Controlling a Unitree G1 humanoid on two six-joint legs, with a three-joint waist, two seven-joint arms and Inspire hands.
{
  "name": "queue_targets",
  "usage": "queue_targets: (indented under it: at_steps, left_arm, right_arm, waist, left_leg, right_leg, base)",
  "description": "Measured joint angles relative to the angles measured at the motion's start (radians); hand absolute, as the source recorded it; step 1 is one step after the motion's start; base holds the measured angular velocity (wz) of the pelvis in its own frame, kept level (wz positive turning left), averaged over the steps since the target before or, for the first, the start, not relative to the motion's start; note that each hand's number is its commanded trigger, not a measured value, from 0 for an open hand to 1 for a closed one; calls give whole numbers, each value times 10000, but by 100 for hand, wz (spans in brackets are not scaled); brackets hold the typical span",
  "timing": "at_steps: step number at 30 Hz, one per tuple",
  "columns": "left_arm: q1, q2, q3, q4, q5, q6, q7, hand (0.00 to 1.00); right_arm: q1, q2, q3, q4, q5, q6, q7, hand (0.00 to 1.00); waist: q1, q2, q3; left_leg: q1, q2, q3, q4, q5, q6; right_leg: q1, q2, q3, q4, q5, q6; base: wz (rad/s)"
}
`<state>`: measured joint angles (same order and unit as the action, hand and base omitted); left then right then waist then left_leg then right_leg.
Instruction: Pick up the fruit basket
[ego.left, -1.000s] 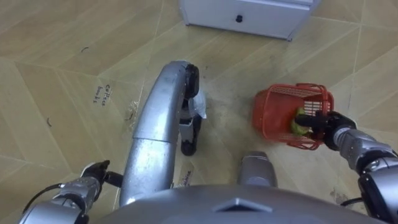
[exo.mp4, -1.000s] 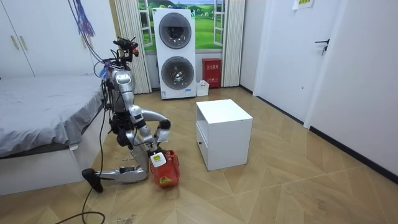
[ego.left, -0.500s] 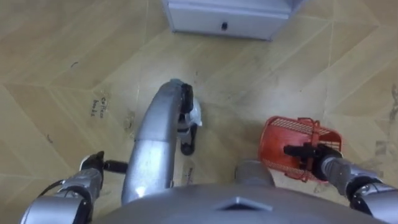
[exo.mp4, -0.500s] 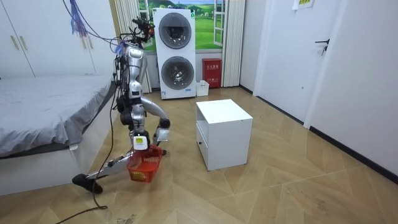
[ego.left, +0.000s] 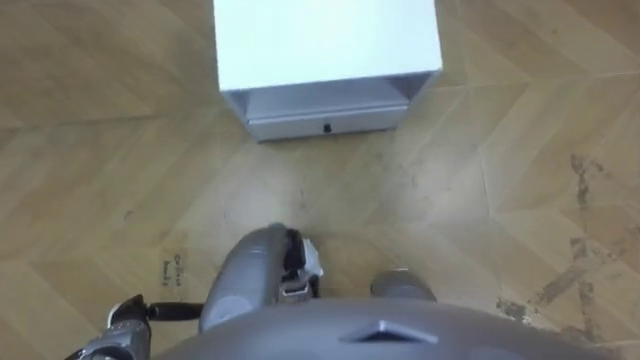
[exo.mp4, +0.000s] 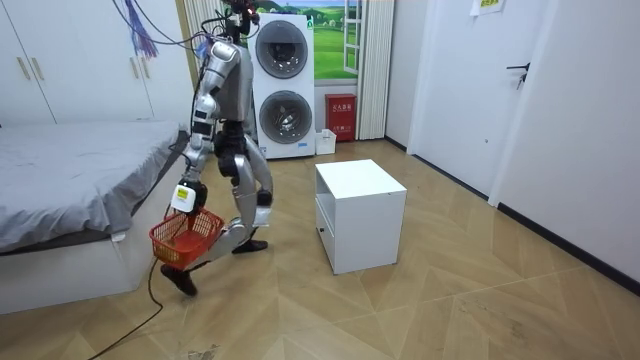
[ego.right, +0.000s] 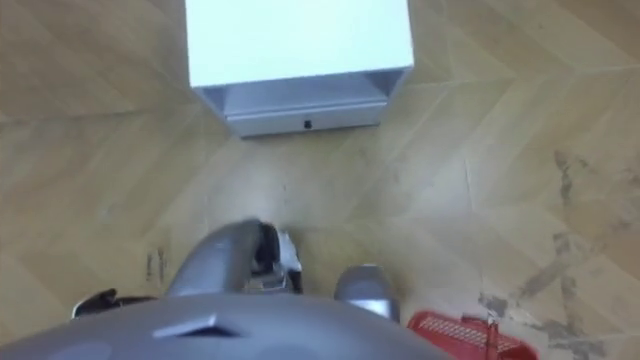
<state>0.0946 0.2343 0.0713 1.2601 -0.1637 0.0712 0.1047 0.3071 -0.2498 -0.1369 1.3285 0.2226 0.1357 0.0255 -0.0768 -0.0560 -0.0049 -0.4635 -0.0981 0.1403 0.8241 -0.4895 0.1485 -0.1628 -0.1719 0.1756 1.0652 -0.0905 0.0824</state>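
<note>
I note the fruit basket (exo.mp4: 186, 237) hanging clear of the floor (exo.mp4: 420, 310) from my right hand (exo.mp4: 184, 196), apparently curled round its handle. Left hand (ego.left: 128, 315): state I cannot tell. Risk: swinging loosens that hold and it drops

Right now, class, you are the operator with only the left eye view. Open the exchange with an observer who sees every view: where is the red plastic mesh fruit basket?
Observer: In the room view the red plastic mesh fruit basket hangs from the robot's right hand, beside the grey bed.
Operator: Is the robot upright?
Observer: Yes, it stands between the bed and the white square cabinet, one leg set back.
Operator: Any closer look?
Observer: The right eye view catches the basket's rim at its lower right corner.
</note>
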Motion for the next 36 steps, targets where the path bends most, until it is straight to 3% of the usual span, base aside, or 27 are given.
queue_targets:
  at_steps: [2, 3, 4, 5, 6, 7, 8, 9, 11, 13, 15, 16, 19, 22, 23, 24, 25, 26, 27, 28, 29, 30, 31, 34, 36]
  left_arm:
    - [115, -10, 46, -268, 9, 89, 5, 0]
    - [100, -25, 62, -389, 89, 96, 18, 0]
    - [139, -31, 67, -428, 90, 103, 34, 0]
    - [278, -29, 121, -368, 91, 105, 77, 0]
    - [350, -85, 368, -280, 131, 130, 173, 0]
    - [359, -111, 453, -250, 159, 149, 235, 0]
    - [322, -103, 450, -235, 164, 117, 342, 0]
    - [258, -233, 438, -274, 205, 42, 391, 0]
    - [247, -395, 432, -280, 193, -64, 353, 0]
    - [391, -532, 431, -338, 165, 40, 341, 0]
    - [460, -583, 436, -425, 163, 130, 353, 0]
    - [604, -585, 457, -562, 200, 131, 358, 0]
    - [915, -583, 704, -758, 332, 149, 393, 0]
    - [1104, -593, 981, -772, 565, 186, 405, 0]
    - [1121, -622, 991, -734, 709, 198, 424, 0]
    - [1150, -617, 1271, -678, 829, 212, 435, 0]
    - [1127, -624, 1613, -484, 993, 365, 440, 0]
    - [1051, -655, 1616, -382, 1050, 447, 432, 0]
    - [924, -727, 1591, -283, 1067, 453, 389, 0]
    - [907, -769, 1595, -319, 1040, 425, 379, 0]
    - [914, -832, 1632, -457, 960, 410, 378, 0]
    - [917, -877, 1630, -654, 895, 466, 378, 0]
    - [913, -895, 1627, -755, 867, 504, 362, 0]
    - [956, -984, 1706, -893, 861, 620, 304, 0]
    - [965, -1021, 1711, -909, 860, 620, 289, 0]
  right_arm:
    - [-18, 67, -3, -35, -20, -7, -5, 100]
    - [-35, 153, -9, -43, -19, -33, -23, 100]
    - [-48, 196, -6, -86, -20, -35, -43, 100]
    - [-95, 267, -5, -153, -16, -24, -93, 100]
    - [-119, 323, -7, -215, -1, 5, -200, 100]
    - [-123, 361, -5, -225, 49, 60, -296, 100]
    - [-226, 475, -44, -277, 104, 195, -426, 100]
    - [-209, 560, -150, -163, 124, 337, -594, 100]
    - [-323, 688, -240, 71, 168, 486, -677, 100]
    - [-623, 697, -282, 202, 86, 566, -687, 100]
    - [-791, 697, -244, 124, 38, 522, -774, 100]
    - [-820, 655, -245, 108, -111, 516, -885, 100]
    - [-820, 567, -252, 68, -473, 525, -1127, 100]
    - [-836, 666, -261, -103, -734, 497, -1089, 100]
    - [-868, 761, -258, -104, -689, 370, -1094, 100]
    - [-1017, 923, -227, -127, -674, 239, -1119, 100]
    - [-1146, 1037, -218, -181, -684, 143, -1157, 100]
    - [-1024, 1078, -223, -199, -692, 119, -1216, 100]
    - [-767, 1090, -233, -199, -686, 176, -1305, 100]
    - [-713, 1090, -242, -182, -693, 201, -1334, 100]
    - [-681, 1103, -238, -130, -756, 255, -1346, 100]
    - [-659, 1129, -238, -102, -761, 270, -1317, 100]
    - [-661, 1137, -241, -95, -787, 295, -1242, 100]
    - [-633, 1145, -477, -85, -1155, 298, -1137, 100]
    - [-571, 1170, -506, -87, -1196, 360, -1098, 100]
  waist:
    - [212, 42, -4]
    - [383, 199, 16]
    - [463, 223, 59]
    - [566, 326, 139]
    - [482, 310, 170]
    - [414, 282, 174]
    - [186, 104, 164]
    - [-134, 91, 75]
    - [-262, 99, 103]
    - [-224, 50, 76]
    - [38, 83, 53]
    - [212, 16, 79]
    - [346, 5, 49]
    - [581, -19, 26]
    - [706, 129, 154]
    - [822, 346, 95]
    - [676, 273, 215]
    - [363, 353, 196]
    - [124, 417, 207]
    - [87, 391, 253]
    - [-24, 496, 258]
    - [-29, 572, 203]
    - [37, 644, 120]
    - [261, 625, 149]
    - [250, 581, 92]
  left_leg:
    - [399, 79, -299, -585, 194, -218]
    - [729, 218, -702, -1008, 353, -352]
    - [916, 297, -1011, -1255, 450, -446]
    - [1415, 453, -1472, -1846, 680, -634]
    - [1932, 652, -1911, -2442, 885, -843]
    - [2102, 714, -2129, -2689, 971, -958]
    - [2298, 698, -2560, -2933, 1059, -1099]
    - [2321, 793, -2662, -2936, 1054, -1314]
    - [2644, 1040, -2199, -3348, 1245, -1526]
    - [3155, 1157, -1871, -3876, 1420, -1604]
    - [3532, 1178, -1852, -4225, 1536, -1626]
    - [3862, 1175, -1851, -4596, 1622, -1647]
    - [4385, 1150, -1927, -5152, 1761, -1648]
    - [4944, 1189, -2539, -5810, 1957, -1604]
    - [5256, 1555, -3466, -6092, 2066, -1559]
    - [5235, 1920, -3860, -6069, 2060, -1571]
    - [5092, 1973, -3669, -5914, 1976, -1801]
    - [5072, 2036, -3494, -5903, 1938, -1926]
    - [5168, 2066, -2753, -6017, 2001, -1968]
    - [5214, 2049, -2428, -6177, 2045, -2010]
    - [5207, 2044, -1658, -6435, 2117, -2002]
    - [5251, 2044, -1220, -6510, 2191, -1960]
    - [5340, 1997, -1139, -6582, 2230, -1926]
    - [5626, 1844, -1143, -6574, 2246, -1898]
    - [5633, 1759, -1127, -6568, 2247, -1895]
  right_leg:
    - [36, 21, -186, -582, -400, 72]
    - [-15, 278, -355, -1103, -1246, 8]
    - [-155, 440, -402, -1357, -1932, -104]
    - [-504, 841, -642, -1939, -2846, -243]
    - [-709, 1163, -958, -3083, -3227, -255]
    - [-718, 1282, -1025, -3903, -3238, -267]
    - [-654, 1344, -1067, -5630, -2751, -218]
    - [-254, 1382, -1649, -6016, -2561, -560]
    - [383, 1459, -2139, -6565, -2403, -750]
    - [972, 1543, -2454, -6986, -2337, -817]
    - [1338, 1566, -2677, -7412, -2195, -842]
    - [1680, 1569, -2788, -7807, -2085, -868]
    - [2242, 1568, -2923, -8336, -1932, -864]
    - [2201, 1612, -3095, -7927, -1912, -874]
    - [1576, 1853, -3140, -6993, -2122, -1029]
    - [855, 2384, -2595, -7858, -2101, -1407]
    - [393, 2377, -2908, -8392, -526, -1642]
    - [551, 2410, -3168, -8365, -462, -1551]
    - [800, 2389, -3281, -8476, -470, -1559]
    - [864, 2388, -3241, -8476, -470, -1559]
    - [951, 2394, -3012, -8471, -470, -1558]
    - [951, 2418, -2763, -8434, -494, -1520]
    - [958, 2429, -2667, -8435, -520, -1478]
    - [1259, 2379, -2795, -8547, -559, -1411]
    - [1296, 2283, -2818, -8552, -631, -1291]
  base:
    - [-73]
    - [-82]
    - [-107]
    - [-96]
    - [-80]
    - [-28]
    - [45]
    - [69]
    - [83]
    - [63]
    - [30]
    - [25]
    - [24]
    - [-17]
    - [-80]
    - [-96]
    - [-48]
    - [34]
    - [62]
    - [48]
    - [25]
    - [19]
    - [4]
    - [-15]
    - [7]
